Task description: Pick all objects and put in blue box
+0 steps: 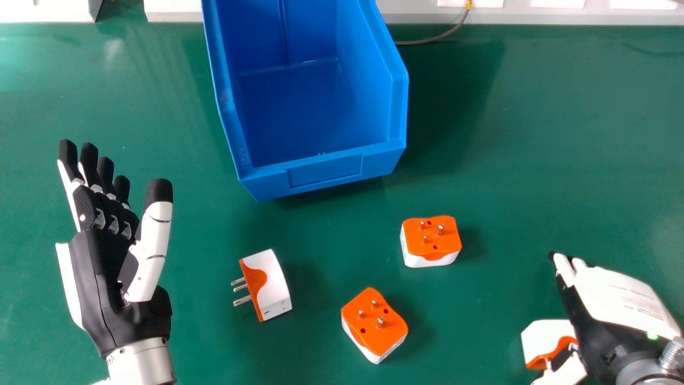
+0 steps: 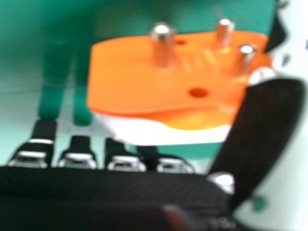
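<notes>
While right hand (image 1: 620, 302) is at plug (image 1: 541, 337), looks like grasp step; fingers open, left hand (image 1: 99, 267) open too; next needs firm pinch, lift, carry to box (image 1: 326, 174)

We see smooth plastic in the blue box (image 1: 323, 176), with a soft sheen inside. The orange and white plugs (image 1: 374, 321) look like smooth plastic too — their pins (image 2: 162, 43) are metal, bright and glossy. On the left robot hand (image 1: 99, 272) we find matt black surfaces, smooth white shells (image 1: 152, 259) and a metallic wrist (image 1: 141, 363). Our green worktop (image 1: 534, 133) looks smooth, faintly glossy.
</notes>
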Tool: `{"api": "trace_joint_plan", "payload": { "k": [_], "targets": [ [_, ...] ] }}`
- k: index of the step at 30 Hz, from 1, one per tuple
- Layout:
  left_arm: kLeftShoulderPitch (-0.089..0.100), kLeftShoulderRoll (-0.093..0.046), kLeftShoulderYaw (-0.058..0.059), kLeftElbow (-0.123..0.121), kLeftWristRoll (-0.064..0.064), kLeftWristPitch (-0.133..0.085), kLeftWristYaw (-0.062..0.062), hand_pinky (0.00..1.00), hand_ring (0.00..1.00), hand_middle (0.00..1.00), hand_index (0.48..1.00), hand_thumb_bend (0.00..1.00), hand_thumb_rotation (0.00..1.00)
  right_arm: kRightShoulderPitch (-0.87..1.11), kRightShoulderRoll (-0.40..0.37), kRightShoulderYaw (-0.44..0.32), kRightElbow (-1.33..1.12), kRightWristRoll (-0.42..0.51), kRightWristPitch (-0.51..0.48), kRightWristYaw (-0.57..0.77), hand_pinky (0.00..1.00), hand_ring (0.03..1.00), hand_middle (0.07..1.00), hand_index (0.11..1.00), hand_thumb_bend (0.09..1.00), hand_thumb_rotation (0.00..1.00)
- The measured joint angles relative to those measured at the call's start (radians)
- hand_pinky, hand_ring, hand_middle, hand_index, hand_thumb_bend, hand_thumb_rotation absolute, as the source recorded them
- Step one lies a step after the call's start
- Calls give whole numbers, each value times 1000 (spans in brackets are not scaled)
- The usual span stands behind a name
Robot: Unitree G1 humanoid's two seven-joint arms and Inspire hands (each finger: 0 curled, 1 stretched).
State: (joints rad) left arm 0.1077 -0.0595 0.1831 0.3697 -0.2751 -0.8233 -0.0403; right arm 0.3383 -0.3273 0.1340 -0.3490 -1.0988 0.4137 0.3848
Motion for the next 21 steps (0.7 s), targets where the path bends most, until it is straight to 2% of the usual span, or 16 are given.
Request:
{"api": "trace_joint_plan", "payload": {
  "k": [3,4,10,11,15,16,21],
  "targets": [
    [1,0,0,0,0,3,-1,1000,1000,1000,1000,620,389,0,1,-9,15,50,-36,-82,774,948,968,929,938,161],
    [1,0,0,0,0,4,-1,1000,1000,1000,1000,620,389,0,1,-11,22,65,-46,-110,659,823,871,888,864,128],
    [2,0,1,0,-2,5,-4,1000,1000,1000,1000,620,389,-4,-5,-15,42,118,-86,-199,659,823,871,888,864,128],
    [2,0,1,0,-2,5,-4,1000,1000,1000,1000,622,390,-4,-6,-15,44,126,-87,-204,585,734,793,820,793,103],
    [2,0,0,0,-2,5,-4,1000,1000,1000,1000,622,390,-3,-9,-14,46,156,-98,-222,585,734,793,820,793,103],
    [2,0,0,0,-2,5,-4,1000,1000,1000,1000,623,387,-4,-11,-15,46,161,-100,-228,520,663,728,754,737,82],
    [2,0,0,0,-4,6,-4,1000,1000,1000,1000,623,387,-11,-12,-19,43,189,-100,-239,520,663,728,754,737,82]
  ]
}}
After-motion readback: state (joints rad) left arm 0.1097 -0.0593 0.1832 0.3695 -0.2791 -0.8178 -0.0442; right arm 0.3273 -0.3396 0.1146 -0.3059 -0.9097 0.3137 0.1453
